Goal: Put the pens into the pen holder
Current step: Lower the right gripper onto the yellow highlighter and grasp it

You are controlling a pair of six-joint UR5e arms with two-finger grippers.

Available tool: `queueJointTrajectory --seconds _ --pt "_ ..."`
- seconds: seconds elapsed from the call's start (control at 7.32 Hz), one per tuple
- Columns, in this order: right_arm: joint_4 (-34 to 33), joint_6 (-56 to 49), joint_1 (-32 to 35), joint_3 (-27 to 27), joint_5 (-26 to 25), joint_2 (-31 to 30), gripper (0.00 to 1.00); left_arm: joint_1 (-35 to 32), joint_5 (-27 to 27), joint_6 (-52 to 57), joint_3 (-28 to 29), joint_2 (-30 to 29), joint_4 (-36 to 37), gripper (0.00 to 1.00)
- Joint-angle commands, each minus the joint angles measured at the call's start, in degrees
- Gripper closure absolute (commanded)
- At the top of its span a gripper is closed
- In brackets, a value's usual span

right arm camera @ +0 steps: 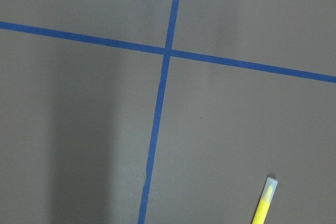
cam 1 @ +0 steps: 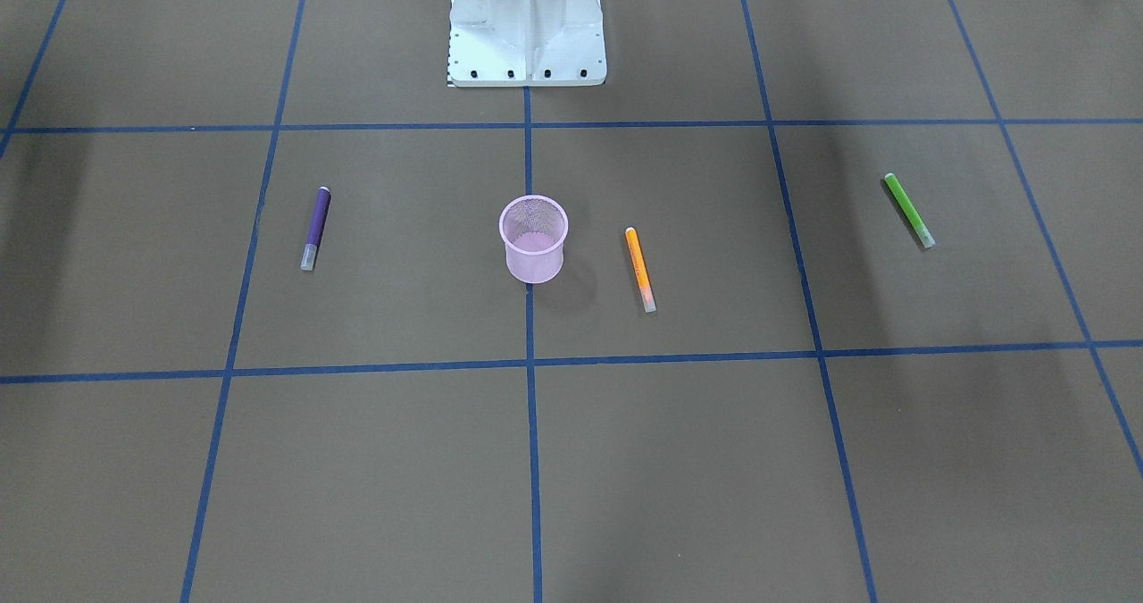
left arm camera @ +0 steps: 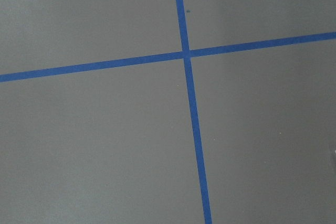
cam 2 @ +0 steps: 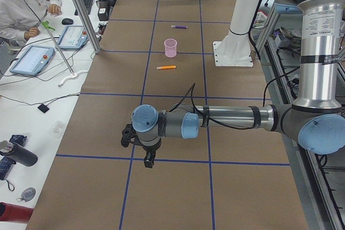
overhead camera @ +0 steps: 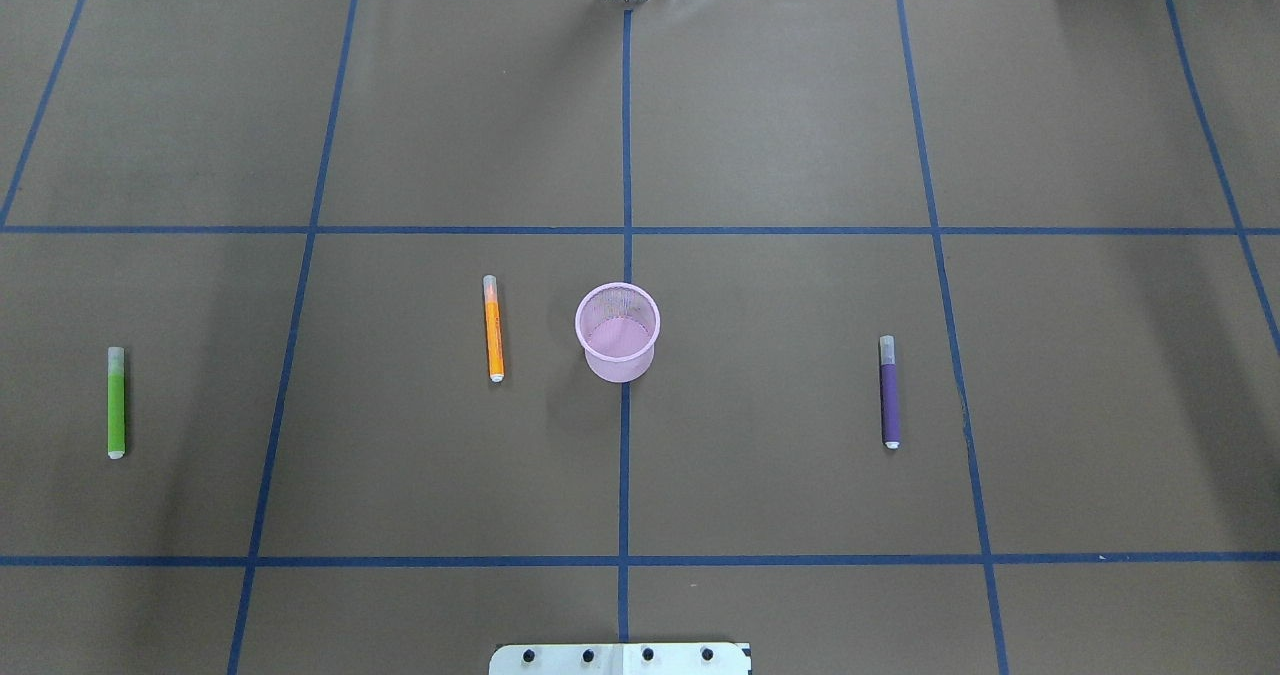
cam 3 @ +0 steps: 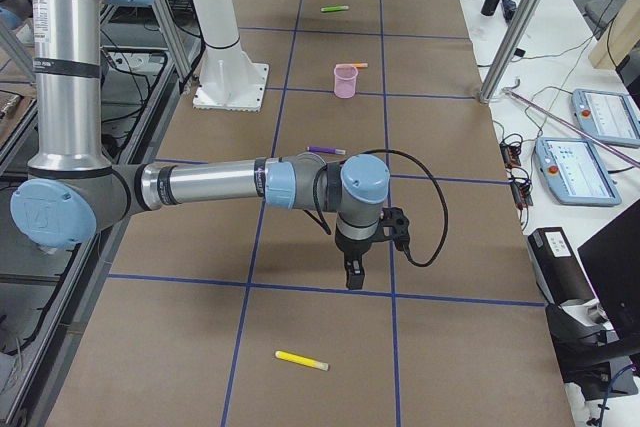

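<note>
Since each gripper shows only in a side view, I cannot tell whether the jaws stand apart or together on the left gripper (cam 2: 146,159) or the right gripper (cam 3: 353,275). Both point down over the brown table (overhead camera: 780,115).

All four pens lie flat, their long axes running away from the white robot base (cam 1: 527,40) and their pale translucent caps at the far end. The yellow pen (cam 3: 301,360) lies near the right gripper on its outer side. The right wrist camera catches its cap end in the lower right corner.

On that gripper's inner side, but well apart from it, lies the purple pen (overhead camera: 889,392). Beyond that, well apart from both sets of jaws, stands the pen holder (overhead camera: 620,360). It is a small pink wire-mesh cup, upright and slightly tapered, with a solid rim and its pink floor showing through the mouth. It sits on a line of blue tape (overhead camera: 627,155).

The orange pen (overhead camera: 493,328) lies near the holder without touching it, on the side toward the left gripper and well apart from that gripper. The green pen (overhead camera: 116,402) lies farthest from the right gripper, toward the table's end on the left arm's side. It lies on the inner side of the left jaws.
</note>
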Motion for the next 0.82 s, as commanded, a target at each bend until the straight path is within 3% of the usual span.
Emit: queueJointTrajectory --seconds 0.0,0.68 --pt "0.0 -0.1 0.0 0.1 0.0 -0.2 0.00 0.0 0.0 0.2 -0.5 0.2 -0.2 0.00" --pt "0.1 0.0 0.0 2.4 0.1 1.4 0.00 0.0 -0.2 -0.4 -0.7 -0.5 -1.0 0.00"
